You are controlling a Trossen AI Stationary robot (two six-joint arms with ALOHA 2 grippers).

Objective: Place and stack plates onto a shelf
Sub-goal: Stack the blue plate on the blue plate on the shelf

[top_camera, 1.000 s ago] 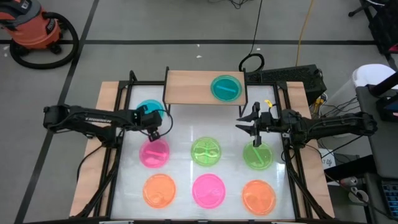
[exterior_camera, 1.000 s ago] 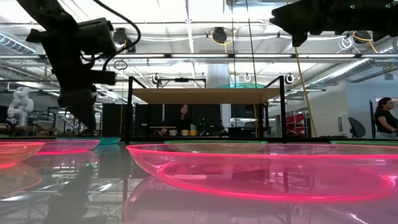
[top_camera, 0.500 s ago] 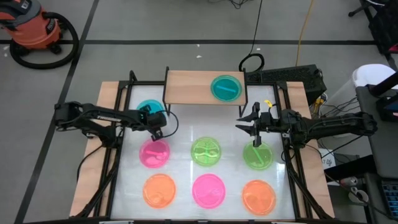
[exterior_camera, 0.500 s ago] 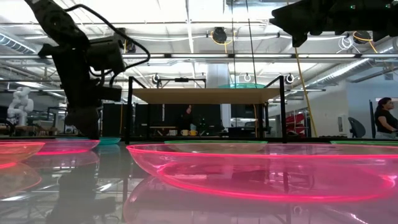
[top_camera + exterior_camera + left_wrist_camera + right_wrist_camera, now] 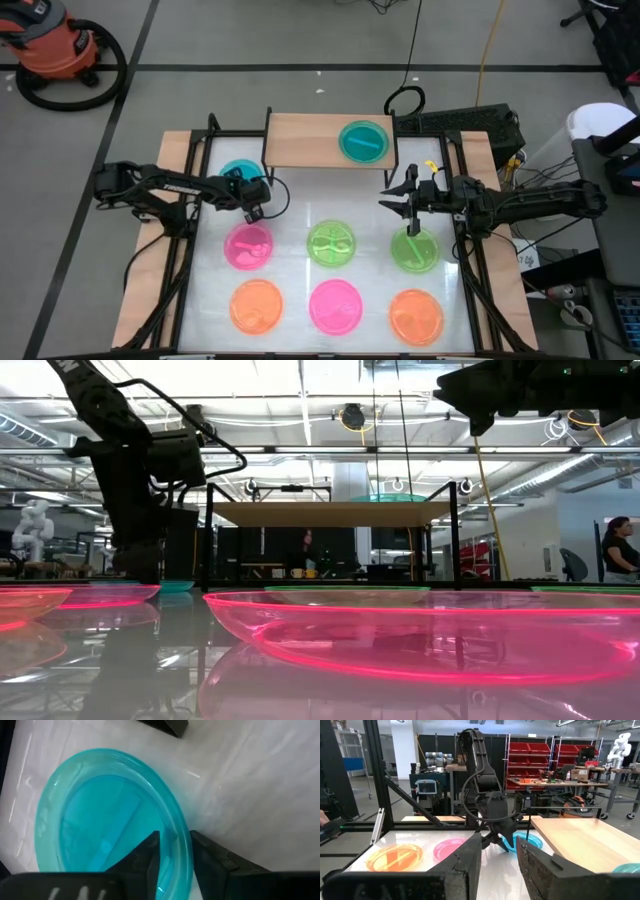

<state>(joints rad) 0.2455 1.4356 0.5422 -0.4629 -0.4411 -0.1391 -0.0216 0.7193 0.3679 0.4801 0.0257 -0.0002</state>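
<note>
A blue plate [image 5: 236, 174] lies flat on the white table at the far left, and it also shows in the left wrist view [image 5: 100, 815]. My left gripper [image 5: 256, 197] is low over its right rim, open, with one finger inside the rim and one outside [image 5: 175, 857]. A second blue plate [image 5: 362, 141] sits on the wooden shelf [image 5: 305, 140]. Two pink plates [image 5: 248, 246] [image 5: 334, 305], two green plates [image 5: 331, 244] [image 5: 414, 249] and two orange plates [image 5: 256, 305] [image 5: 415, 316] lie on the table. My right gripper [image 5: 398, 200] hangs open and empty above the right green plate. My left gripper's fingers [image 5: 147, 857] come from above and stand on either side of the blue plate's rim [image 5: 176, 837], at its side toward the table's middle, one inside the plate and one outside. I cannot tell whether they touch it. The plate lies flat on the table.
The shelf's black legs [image 5: 208, 540] stand at the table's far edge. A black frame [image 5: 190, 260] runs along both table sides. In the low view a pink plate [image 5: 430, 635] fills the foreground. A person [image 5: 620, 550] is in the room behind.
My left gripper has gone toward the table's right edge and a little down, onto the right rim of the blue plate on the table. The plate has not moved.
</note>
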